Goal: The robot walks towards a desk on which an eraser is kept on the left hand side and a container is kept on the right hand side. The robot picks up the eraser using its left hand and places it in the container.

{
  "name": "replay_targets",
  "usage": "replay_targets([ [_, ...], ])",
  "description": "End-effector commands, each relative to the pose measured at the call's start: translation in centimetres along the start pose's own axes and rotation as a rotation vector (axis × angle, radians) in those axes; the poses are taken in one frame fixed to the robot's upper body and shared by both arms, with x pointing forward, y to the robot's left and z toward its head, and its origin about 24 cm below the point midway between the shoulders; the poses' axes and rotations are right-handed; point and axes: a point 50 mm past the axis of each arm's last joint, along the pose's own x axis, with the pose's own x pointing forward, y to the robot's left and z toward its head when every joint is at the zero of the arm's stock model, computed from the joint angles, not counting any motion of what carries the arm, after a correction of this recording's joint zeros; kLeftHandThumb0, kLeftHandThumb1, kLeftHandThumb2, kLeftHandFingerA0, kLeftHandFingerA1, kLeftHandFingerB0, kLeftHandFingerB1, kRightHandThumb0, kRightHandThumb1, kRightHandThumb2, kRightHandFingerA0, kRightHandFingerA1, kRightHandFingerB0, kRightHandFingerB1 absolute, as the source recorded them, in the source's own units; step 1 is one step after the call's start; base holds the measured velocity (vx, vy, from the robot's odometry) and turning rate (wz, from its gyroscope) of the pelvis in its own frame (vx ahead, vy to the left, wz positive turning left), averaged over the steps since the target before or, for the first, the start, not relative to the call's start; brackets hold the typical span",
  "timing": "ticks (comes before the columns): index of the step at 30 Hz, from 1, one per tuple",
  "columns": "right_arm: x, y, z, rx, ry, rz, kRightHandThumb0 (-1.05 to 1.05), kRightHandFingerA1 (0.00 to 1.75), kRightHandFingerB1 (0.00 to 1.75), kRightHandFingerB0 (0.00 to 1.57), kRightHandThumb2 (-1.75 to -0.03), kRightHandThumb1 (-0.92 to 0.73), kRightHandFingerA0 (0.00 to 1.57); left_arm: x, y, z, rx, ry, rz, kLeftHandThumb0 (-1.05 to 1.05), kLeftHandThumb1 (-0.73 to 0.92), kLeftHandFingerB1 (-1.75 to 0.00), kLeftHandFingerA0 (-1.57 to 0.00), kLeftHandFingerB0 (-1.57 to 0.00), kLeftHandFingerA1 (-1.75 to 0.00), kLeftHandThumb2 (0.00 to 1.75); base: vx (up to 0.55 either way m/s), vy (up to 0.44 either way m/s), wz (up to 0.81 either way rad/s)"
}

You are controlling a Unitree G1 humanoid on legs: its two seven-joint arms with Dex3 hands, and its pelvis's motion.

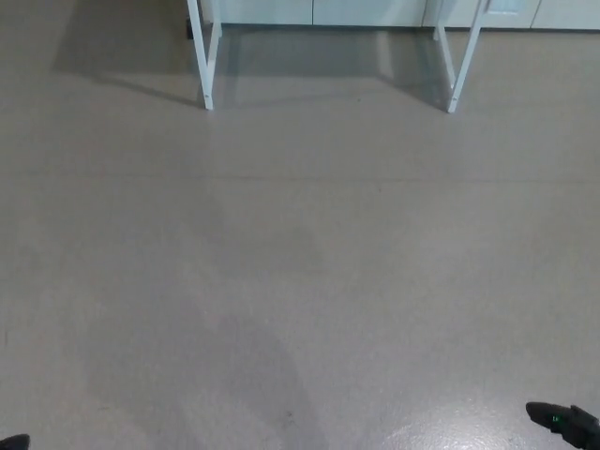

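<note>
Neither the eraser nor the container shows in the head view. Of the desk I see only its white legs, the left leg [204, 56] and the right leg [464, 58], standing far ahead at the top of the picture. A black tip of my right hand [565, 422], with a small green light on it, pokes in at the bottom right corner. A tiny black sliver of my left hand [13, 442] shows at the bottom left corner. Both are low over the floor and far from the desk.
Grey floor [300, 262] stretches between me and the desk legs. Pale cabinet fronts [319, 11] run along the wall behind the desk. The desk casts a shadow [122, 47] on the floor at the top left.
</note>
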Motion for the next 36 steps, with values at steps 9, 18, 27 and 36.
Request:
replay_targets([
  [9,-1.8,0.2,-2.0,-0.03,0.014,0.037,-0.19,0.62,0.52,0.21,-0.88,-0.44,0.39,-1.6,0.3,-2.2,-0.004,-0.001,-0.066,-0.2,0.68,-0.3,-0.36,-0.26,-0.47,0.59,0.0,0.0,0.0],
  [18,-3.4,0.2,-4.9,0.002,0.082,0.027,-0.14,0.62,0.53,0.2,-0.89,-0.44,0.38,-3.3,0.0,-5.6,0.078,0.046,-0.076,-0.27,0.63,-0.3,-0.41,-0.28,-0.4,0.59,0.08,0.03,-0.03],
  [27,-5.0,0.3,-6.6,-0.006,0.116,0.029,-0.13,0.58,0.53,0.2,-0.9,-0.44,0.29,-4.5,-0.4,-8.1,0.117,0.092,-0.084,-0.29,0.6,-0.31,-0.45,-0.3,-0.41,0.58,0.11,0.107,0.17],
  [36,-5.3,0.7,-7.0,-0.012,0.13,0.035,-0.11,0.57,0.53,0.2,-0.9,-0.45,0.27,-5.1,-0.5,-8.9,0.183,0.096,-0.094,-0.29,0.61,-0.3,-0.43,-0.28,-0.4,0.58,0.11,0.247,-0.26],
])
